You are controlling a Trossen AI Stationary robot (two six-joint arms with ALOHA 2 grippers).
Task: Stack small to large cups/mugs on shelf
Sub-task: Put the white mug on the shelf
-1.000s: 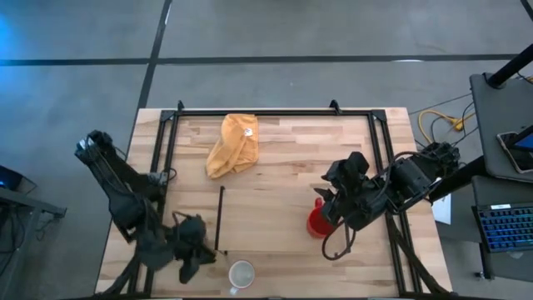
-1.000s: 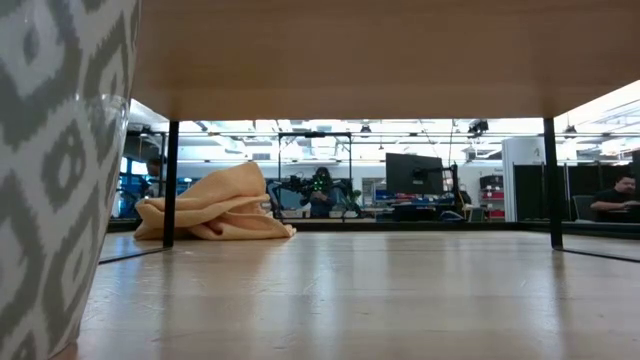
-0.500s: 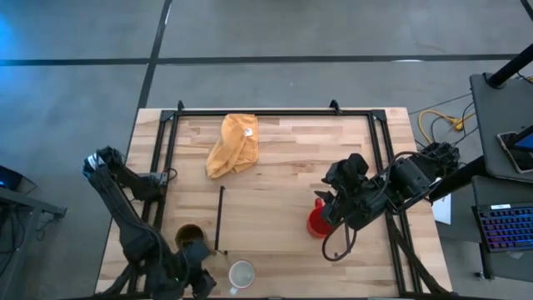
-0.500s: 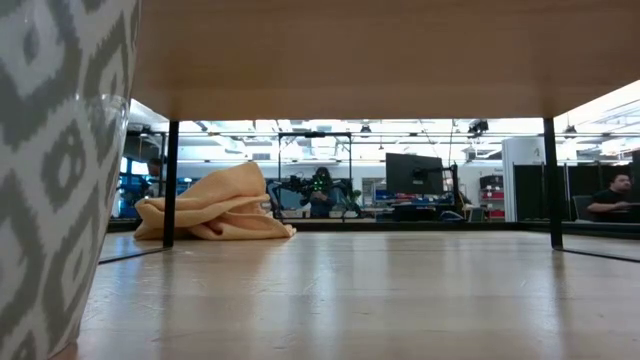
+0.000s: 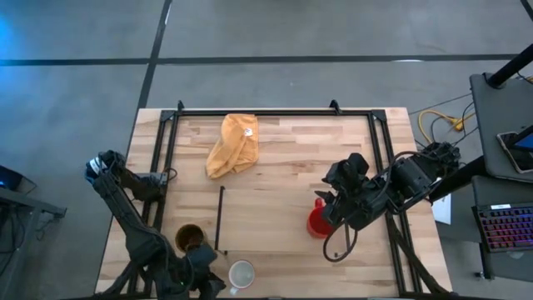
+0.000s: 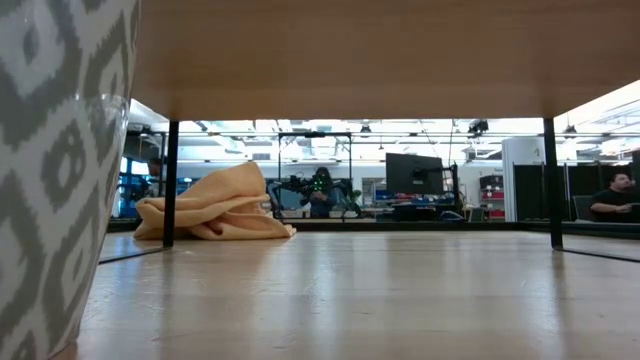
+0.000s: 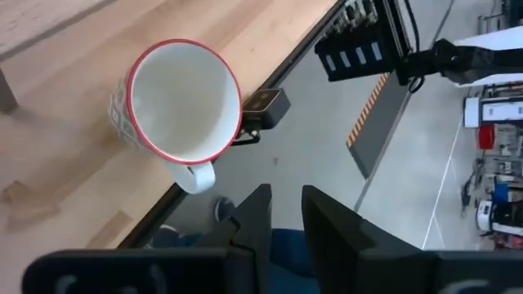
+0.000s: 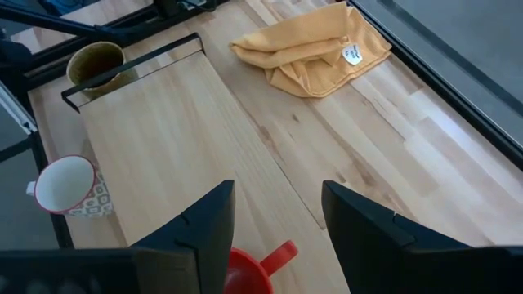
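Note:
The small red mug (image 5: 316, 222) stands on the light-wood shelf (image 5: 266, 225), near its right end. My right gripper (image 5: 327, 213) hovers open over it, one finger on either side of it in the right wrist view (image 8: 276, 194), with no touch showing. The brown-gold mug (image 5: 189, 237) stands upright on the tabletop just left of the shelf's black rail (image 5: 220, 218). The white patterned mug (image 5: 241, 273) stands on the tabletop at the near edge. My left gripper (image 5: 206, 280) is beside it, empty, with a narrow gap between its fingers (image 7: 284, 200).
A yellow-orange cloth (image 5: 233, 143) lies at the far side of the table. The low view looks under the raised shelf board (image 6: 340, 60), between its black legs (image 6: 170, 185), with the white mug (image 6: 50, 180) close at the left. A black frame rims the table (image 5: 275, 111).
My left gripper has drawn away from the brown-gold mug toward the table's near edge, ending beside the white mug. The brown-gold mug, covered by the gripper before, now stands in plain view on the tabletop.

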